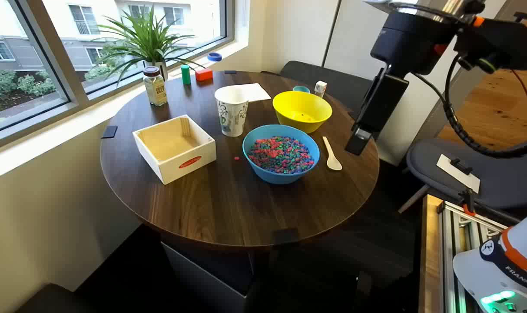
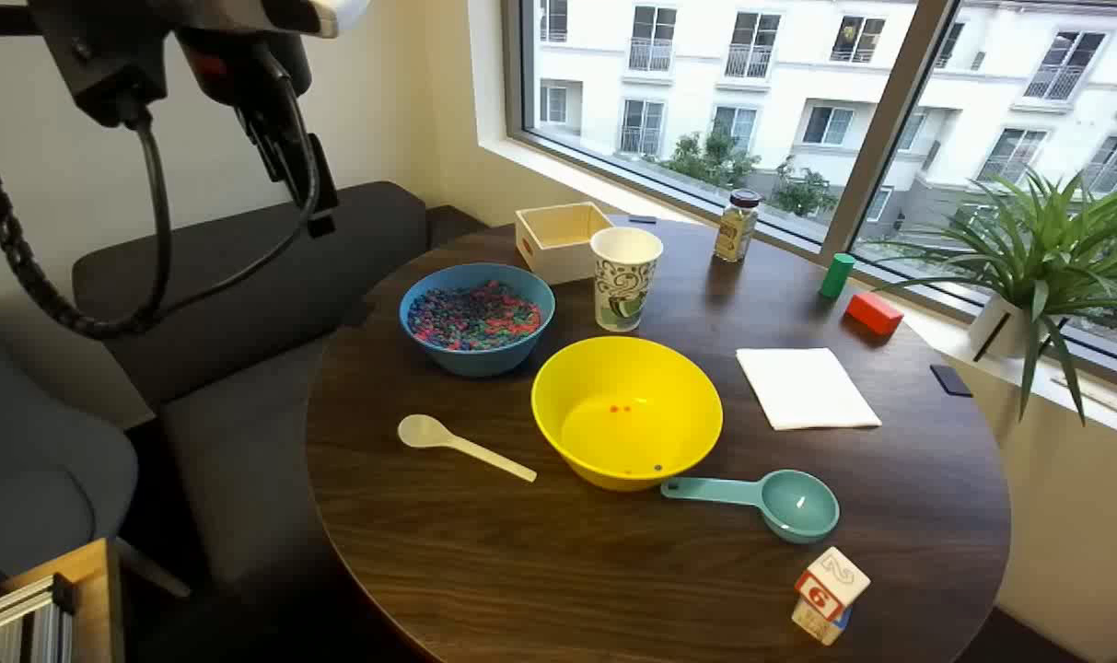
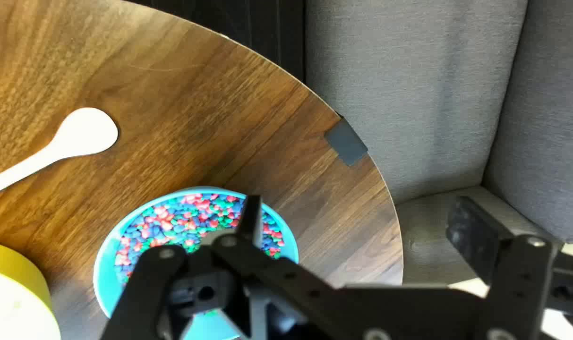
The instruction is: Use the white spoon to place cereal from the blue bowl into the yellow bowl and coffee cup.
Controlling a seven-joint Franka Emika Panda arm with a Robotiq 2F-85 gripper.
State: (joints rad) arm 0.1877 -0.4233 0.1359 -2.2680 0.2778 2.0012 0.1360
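Observation:
The white spoon (image 1: 331, 156) lies loose on the table, beside the blue bowl; it also shows in an exterior view (image 2: 457, 444) and the wrist view (image 3: 83, 134). The blue bowl (image 1: 274, 177) holds a heap of multicoloured cereal (image 1: 280, 154). The yellow bowl (image 2: 627, 428) holds a few loose pieces. The patterned coffee cup (image 2: 622, 281) stands upright near both bowls; its inside bottom is hidden. My gripper (image 3: 360, 224) is open and empty, its fingers wide apart. It hangs above the table, clear of spoon and bowls; it also shows in both exterior views (image 1: 359, 141) (image 2: 321, 219).
A white wooden box (image 1: 176, 148) stands left of the blue bowl. A teal scoop (image 2: 793, 505) touches or nearly touches the yellow bowl. Stacked letter blocks (image 2: 830, 594), a white napkin (image 2: 807, 387), a jar (image 2: 736, 227), and red (image 2: 874, 313) and green blocks (image 2: 836, 274) are around.

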